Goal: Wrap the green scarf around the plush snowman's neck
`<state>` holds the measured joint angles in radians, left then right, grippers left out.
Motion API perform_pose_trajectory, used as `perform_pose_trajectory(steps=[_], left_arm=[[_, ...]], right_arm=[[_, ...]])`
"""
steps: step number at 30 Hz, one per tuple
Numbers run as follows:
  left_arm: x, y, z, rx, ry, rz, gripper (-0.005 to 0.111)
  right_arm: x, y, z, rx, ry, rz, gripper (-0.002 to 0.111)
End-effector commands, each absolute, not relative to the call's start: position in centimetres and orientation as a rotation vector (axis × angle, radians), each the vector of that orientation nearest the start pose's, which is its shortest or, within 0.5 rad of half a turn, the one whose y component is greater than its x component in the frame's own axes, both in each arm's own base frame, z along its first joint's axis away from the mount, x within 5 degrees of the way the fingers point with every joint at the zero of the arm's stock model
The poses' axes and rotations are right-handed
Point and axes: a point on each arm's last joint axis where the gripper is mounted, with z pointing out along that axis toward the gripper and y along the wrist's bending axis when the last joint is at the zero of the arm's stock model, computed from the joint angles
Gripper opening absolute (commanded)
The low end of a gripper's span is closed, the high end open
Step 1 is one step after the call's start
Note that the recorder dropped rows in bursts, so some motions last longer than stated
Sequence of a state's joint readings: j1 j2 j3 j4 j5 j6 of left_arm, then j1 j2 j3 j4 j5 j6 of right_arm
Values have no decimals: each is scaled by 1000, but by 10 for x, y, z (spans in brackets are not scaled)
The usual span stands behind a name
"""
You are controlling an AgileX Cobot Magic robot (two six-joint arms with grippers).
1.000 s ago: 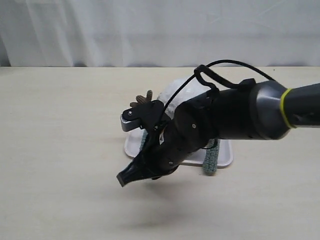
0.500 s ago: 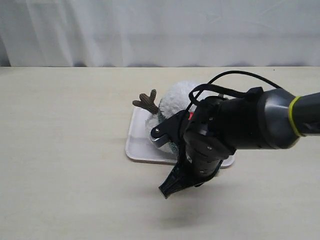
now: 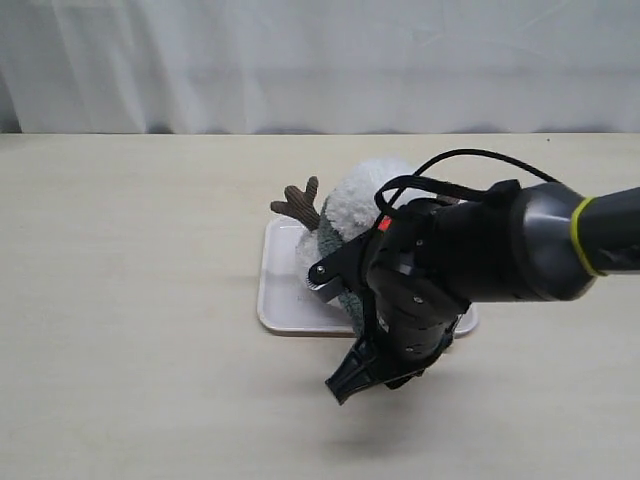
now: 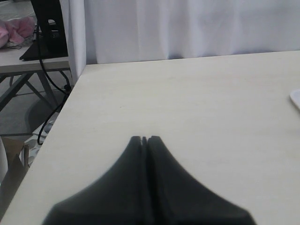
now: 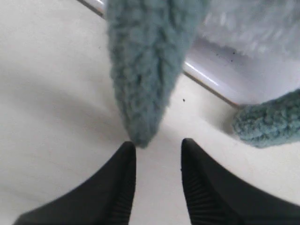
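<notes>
Near the middle of the table (image 3: 120, 300), well clear of its edges, a tray (image 3: 285, 305) carries the plush snowman (image 3: 355, 195), with the green scarf (image 5: 140, 70) draped against it and two ends trailing past the tray's rim. The scarf looks light, limp and fuzzy, so a pinch just above the nearer rounded end should hold. The right claw (image 5: 158, 145) is spread and empty just short of that end; the left claw (image 4: 145, 139) is pressed together, holding nothing.
</notes>
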<state>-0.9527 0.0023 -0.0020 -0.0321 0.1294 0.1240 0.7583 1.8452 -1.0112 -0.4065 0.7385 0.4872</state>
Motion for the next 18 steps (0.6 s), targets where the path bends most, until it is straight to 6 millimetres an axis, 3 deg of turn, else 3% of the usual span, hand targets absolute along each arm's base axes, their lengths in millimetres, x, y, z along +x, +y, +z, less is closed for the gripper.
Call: perform_pose_trajectory(steps=[1,8,11,15,18], left_arm=[[32,-46,204,805,1410,-685,0],[32,-46,204,805,1410,-685,0],[32,-46,204,805,1410,-685,0],[32,-46,204,805,1410,-685,0],[32,-46,204,805,1410,-685,0]], right_arm=[[245,202,163,-751,2801,-211,48],[230,184,199,-681,2840,-282,53],[230,174,205,-569,2746,-305,53],[236,151,193,-297,2657,-310,53],[242,141,177,-220,2635,-107,53]])
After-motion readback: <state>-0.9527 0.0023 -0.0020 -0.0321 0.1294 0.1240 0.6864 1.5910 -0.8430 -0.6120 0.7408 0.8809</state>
